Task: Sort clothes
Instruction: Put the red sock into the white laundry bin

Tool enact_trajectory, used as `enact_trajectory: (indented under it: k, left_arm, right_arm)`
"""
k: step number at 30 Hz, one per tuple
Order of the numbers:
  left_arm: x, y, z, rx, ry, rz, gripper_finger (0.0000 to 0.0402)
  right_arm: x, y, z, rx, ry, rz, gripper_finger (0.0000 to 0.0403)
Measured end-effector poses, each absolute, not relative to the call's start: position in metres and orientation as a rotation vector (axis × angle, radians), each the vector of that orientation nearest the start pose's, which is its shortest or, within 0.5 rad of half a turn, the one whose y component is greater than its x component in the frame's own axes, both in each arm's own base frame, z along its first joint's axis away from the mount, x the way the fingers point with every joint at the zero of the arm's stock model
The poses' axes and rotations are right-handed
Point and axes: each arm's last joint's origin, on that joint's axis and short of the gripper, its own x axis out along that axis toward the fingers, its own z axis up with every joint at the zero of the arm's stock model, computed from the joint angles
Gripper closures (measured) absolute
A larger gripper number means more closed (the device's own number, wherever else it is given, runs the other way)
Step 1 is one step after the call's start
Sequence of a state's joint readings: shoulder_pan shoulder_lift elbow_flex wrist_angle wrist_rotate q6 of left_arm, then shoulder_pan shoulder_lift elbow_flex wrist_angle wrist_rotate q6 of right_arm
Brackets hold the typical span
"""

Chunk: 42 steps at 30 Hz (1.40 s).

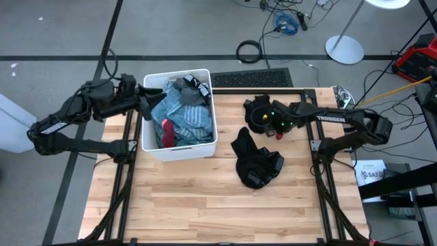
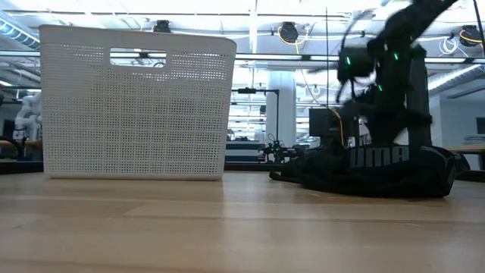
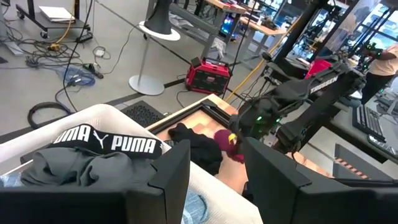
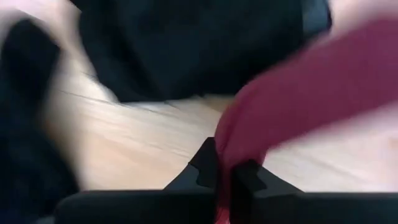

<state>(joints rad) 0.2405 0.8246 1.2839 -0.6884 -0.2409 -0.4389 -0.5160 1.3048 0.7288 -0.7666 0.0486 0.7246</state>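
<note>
A white bin [image 1: 179, 152] at the table's far left holds several clothes: teal striped [image 1: 188, 119], red [image 1: 167, 131] and dark grey with a black PUMA band [image 3: 93, 158]. My left gripper [image 3: 214, 180] hovers open over the bin's left rim [image 1: 145, 102]. Right of the bin, one black garment [image 1: 256, 165] lies flat on the table, and another black garment [image 1: 255, 108] lies farther back. Beside that one my right gripper [image 4: 225, 171] points down, shut on a magenta garment [image 4: 298, 93]. My right gripper pinches a bunched part of the magenta garment [image 4: 231, 146] between its two fingers. It comes from above, pointing steeply down. The cloth runs away from the fingertips just over the wood, beside the far black garment. Blur hides whether it is one layer or several.
The black frame rails [image 1: 259, 89] edge the table's far side, and a floor grate lies beyond them. Bare wood [image 1: 205, 205] fills the near half of the table. Cables, a lamp stand and a red case lie on the floor beyond.
</note>
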Motion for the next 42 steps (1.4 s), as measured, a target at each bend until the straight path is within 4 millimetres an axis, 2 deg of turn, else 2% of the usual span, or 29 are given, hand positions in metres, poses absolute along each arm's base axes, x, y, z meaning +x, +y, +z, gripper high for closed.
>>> enact_trajectory:
  k: [5,9,13,18,23,30,37,42]
  left_arm:
    - [0.124,0.038,0.437,-0.438,0.126,0.525,0.0242]
    - [0.136,0.041,0.434,-0.478,0.146,0.535,0.0242]
    - [0.158,0.044,0.429,-0.488,0.183,0.474,0.0242]
    - [0.193,0.047,0.424,-0.507,0.200,0.289,0.0242]
    - [0.230,0.051,0.419,-0.528,0.177,0.116,0.0242]
    - [0.268,0.061,0.406,-0.614,0.148,0.086,0.0242]
    - [0.289,0.062,0.409,-0.698,0.049,-0.081,0.0242]
    - [0.297,0.063,0.408,-0.718,0.024,-0.139,0.0242]
  right_arm:
    - [0.204,-0.108,0.240,0.805,0.943,-0.888,0.0402]
    - [0.227,-0.113,0.291,0.670,0.730,-0.714,0.0402]
    - [0.247,-0.112,0.334,0.532,0.515,-0.460,0.0402]
    - [0.262,-0.102,0.369,0.464,0.268,-0.185,0.0403]
    - [0.271,-0.088,0.388,0.419,0.106,-0.029,0.0403]
    - [0.277,-0.066,0.393,0.397,0.083,0.135,0.0403]
    - [0.281,-0.044,0.393,0.371,0.101,0.214,0.0403]
    - [0.282,-0.037,0.393,0.368,0.106,0.234,0.0403]
